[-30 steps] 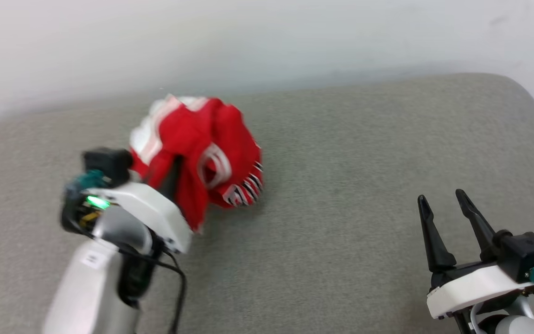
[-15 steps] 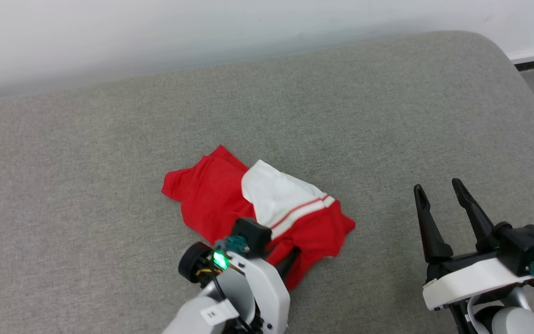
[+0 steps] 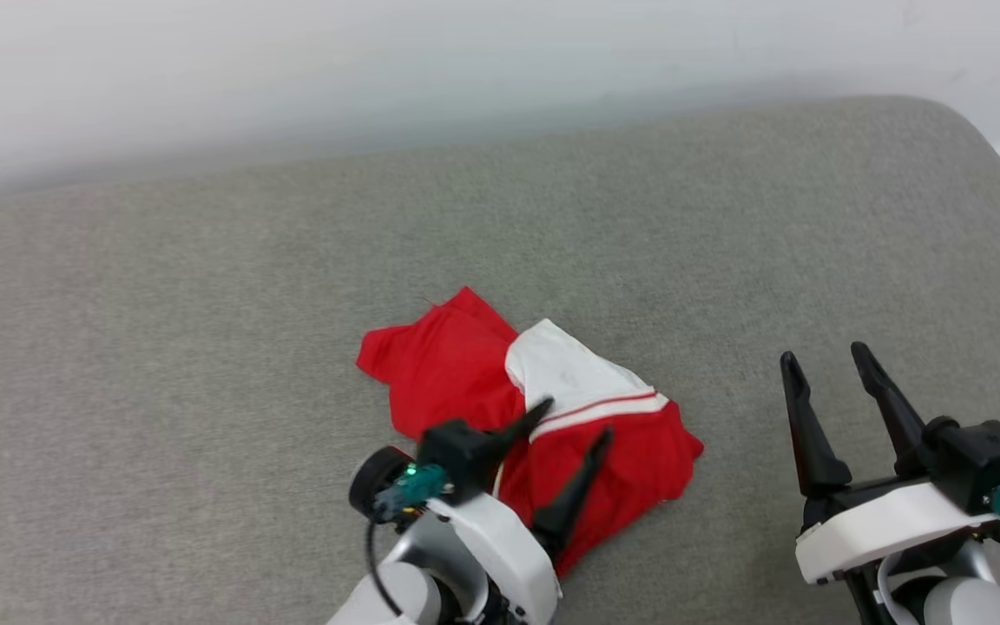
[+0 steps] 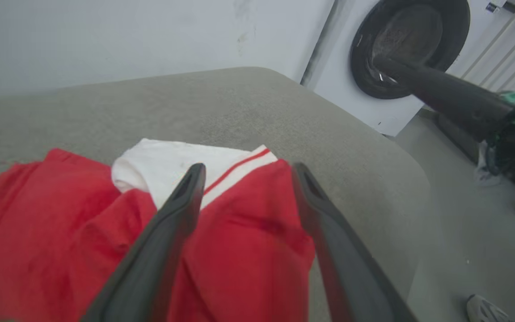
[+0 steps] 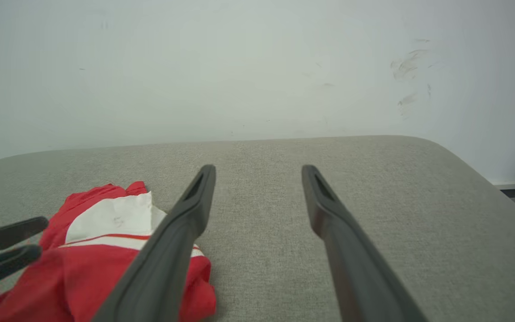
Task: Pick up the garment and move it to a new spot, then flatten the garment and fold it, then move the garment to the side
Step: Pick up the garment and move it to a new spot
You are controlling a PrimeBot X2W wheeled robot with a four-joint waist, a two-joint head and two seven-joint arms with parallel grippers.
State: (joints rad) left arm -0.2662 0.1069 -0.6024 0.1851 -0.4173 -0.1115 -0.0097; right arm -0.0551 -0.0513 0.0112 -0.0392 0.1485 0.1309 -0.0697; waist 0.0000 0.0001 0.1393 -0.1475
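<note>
Left gripper (image 3: 576, 417): fingers spread wide, nothing pinched between them. The garment (image 3: 457, 373) lies crumpled directly under and between those fingers. Red cloth sits near the finger roots and a white sleeve with a red stripe by the tips. I cannot tell whether the tips touch the cloth.

Right gripper (image 3: 823, 352): fingers equally wide apart, empty, over bare grey cushion (image 3: 205, 347). The garment lies well off to its left-finger side, on the cushion's near half.

Beyond both sets of fingertips the cushion runs on to a pale wall (image 3: 465, 69). Past the left gripper's right finger, off the cushion's rounded corner, I see a washing machine (image 4: 342, 89).
</note>
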